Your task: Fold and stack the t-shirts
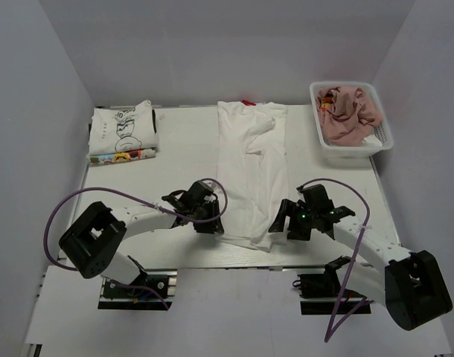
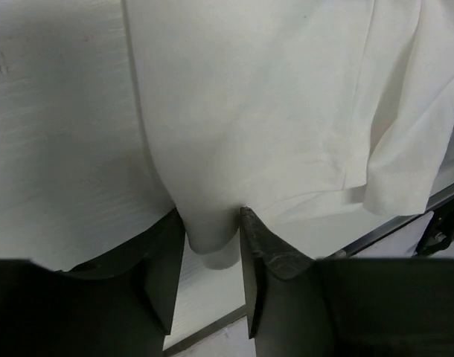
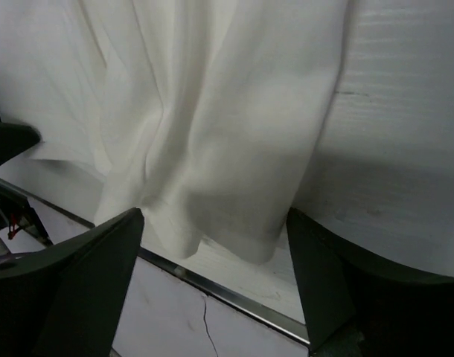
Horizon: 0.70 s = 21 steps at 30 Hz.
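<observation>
My left gripper (image 2: 210, 223) is closing on the white t-shirt (image 1: 251, 171) at its hem; my right gripper (image 3: 212, 219) is straddling it, jaws spread.

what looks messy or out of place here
The pink t-shirt lies crumpled in the basket, unfolded. On the long white t-shirt mid-table, a sleeve flops crooked across the folded strip.

L arm (image 1: 141, 218): low, elbow bent, reaching fwd-right from base.
L gripper (image 2: 212, 230): jaws narrow, closing on hem of white tee (image 2: 272, 111).
R arm (image 1: 365, 242): low, reaching fwd-left.
R gripper (image 3: 216, 223): jaws spread wide, angled down.
</observation>
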Motion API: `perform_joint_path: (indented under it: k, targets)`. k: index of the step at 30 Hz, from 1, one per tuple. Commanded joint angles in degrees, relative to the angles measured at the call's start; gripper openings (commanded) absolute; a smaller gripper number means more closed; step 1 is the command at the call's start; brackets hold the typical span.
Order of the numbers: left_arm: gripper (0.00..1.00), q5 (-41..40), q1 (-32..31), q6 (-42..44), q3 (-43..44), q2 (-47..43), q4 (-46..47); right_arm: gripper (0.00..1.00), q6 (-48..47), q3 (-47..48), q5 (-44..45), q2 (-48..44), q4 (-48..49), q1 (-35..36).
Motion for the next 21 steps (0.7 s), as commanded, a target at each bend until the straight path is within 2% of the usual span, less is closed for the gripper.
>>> perform_joint_path:
  k: [1,2,3,5,6,9,15,21]
  targets:
    - [0.45,1.9,-0.4,-0.2,-1.3,2.1,-3.2,0.80,1.7,-2.2,-0.6,2.6,2.6,0.6]
    - [0.42,1.9,-0.4,-0.2,-1.3,1.4,-4.2,0.71,1.9,-2.8,-1.7,2.8,2.9,0.6]
    - [0.39,1.9,-0.4,-0.2,-1.9,0.9,-4.8,0.46,2.1,-3.1,-2.9,3.2,3.7,0.9]
    - [0.34,1.9,-0.9,-0.7,-2.4,-0.5,-5.4,0.23,2.7,-3.9,-3.9,3.2,4.1,1.3]
    - [0.29,1.9,-0.9,-0.7,-3.0,-2.0,-5.9,0.00,2.8,-4.0,-4.2,2.4,2.8,1.4]
    - [0.18,3.7,-0.9,-0.7,-3.5,-4.5,-7.8,0.00,2.6,-4.4,-3.5,-0.4,-0.9,2.2]
    - [0.17,7.5,-0.9,0.3,-4.1,-8.5,-8.4,0.00,2.3,-4.2,-5.6,-6.7,-3.7,2.9]
    - [0.15,9.0,-0.1,5.0,3.7,-5.6,-8.6,0.00,1.9,0.0,-6.7,-3.5,2.9,2.6]
